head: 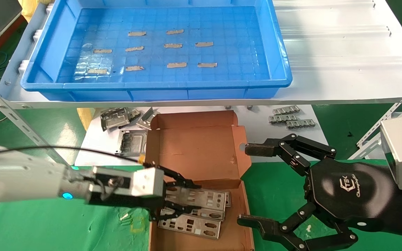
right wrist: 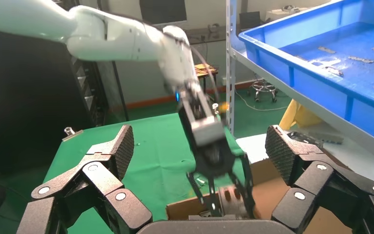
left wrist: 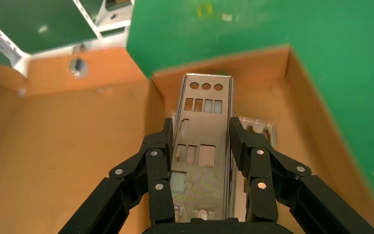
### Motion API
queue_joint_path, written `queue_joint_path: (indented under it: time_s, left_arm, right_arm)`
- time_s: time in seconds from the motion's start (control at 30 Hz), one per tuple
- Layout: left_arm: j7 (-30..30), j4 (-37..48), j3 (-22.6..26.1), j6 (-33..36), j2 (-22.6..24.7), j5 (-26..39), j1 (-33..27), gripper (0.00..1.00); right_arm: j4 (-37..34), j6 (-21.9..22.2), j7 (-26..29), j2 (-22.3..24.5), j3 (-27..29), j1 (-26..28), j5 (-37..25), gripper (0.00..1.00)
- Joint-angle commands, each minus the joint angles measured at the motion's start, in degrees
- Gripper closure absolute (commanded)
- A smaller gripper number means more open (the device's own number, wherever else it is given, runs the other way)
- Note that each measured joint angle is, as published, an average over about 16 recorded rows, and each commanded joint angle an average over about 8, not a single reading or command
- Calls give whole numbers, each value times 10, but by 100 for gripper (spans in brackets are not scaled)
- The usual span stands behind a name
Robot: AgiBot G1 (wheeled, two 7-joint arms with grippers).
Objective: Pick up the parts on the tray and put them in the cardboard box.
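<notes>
**Left gripper holds a plate over the cardboard box**

The left gripper (head: 180, 200) reaches in from the left over the near half of the cardboard box (head: 201, 146), its two black fingers (left wrist: 158, 163) pressed against the long edges of one silver part (left wrist: 202, 141). The part lies flat between them, its far end with three round holes pointing away from the wrist. Beneath and just beside it, other parts (head: 190, 226) rest stacked on the box floor; how many lie in the stack is hard to tell, since the gripper and the held part cover much of them. The box's near edge is cut off by the head view. The right gripper (head: 253, 184) hovers just right of the box with its fingers spread wide, holding nothing. On the far shelf the blue tray (head: 277, 52) holds only small grey tape strips (head: 176, 65). Folded metal brackets (head: 117, 118) lie on the white sheet left of the box flap.
</notes>
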Motion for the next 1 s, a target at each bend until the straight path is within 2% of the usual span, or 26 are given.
queue_joint_path:
  time_s: [0.03,0.2,0.27,0.67,1.0]
  left_arm:
    - [46,19,1,-23,17,6,20,82]
    - [121,60,2,-25,33,11,27,19]
    - [131,78,4,-24,39,14,24,0]
    - [128,170,7,25,67,13,3,0]
    - [69,200,-1,87,63,-7,-22,0]
  right_arm:
    - [0,0,0,0,0,0,0,0]
    - [0,0,0,0,0,0,0,0]
    - [0,0,0,0,0,0,0,0]
    - [0,0,0,0,0,0,0,0]
    - [0,0,0,0,0,0,0,0]
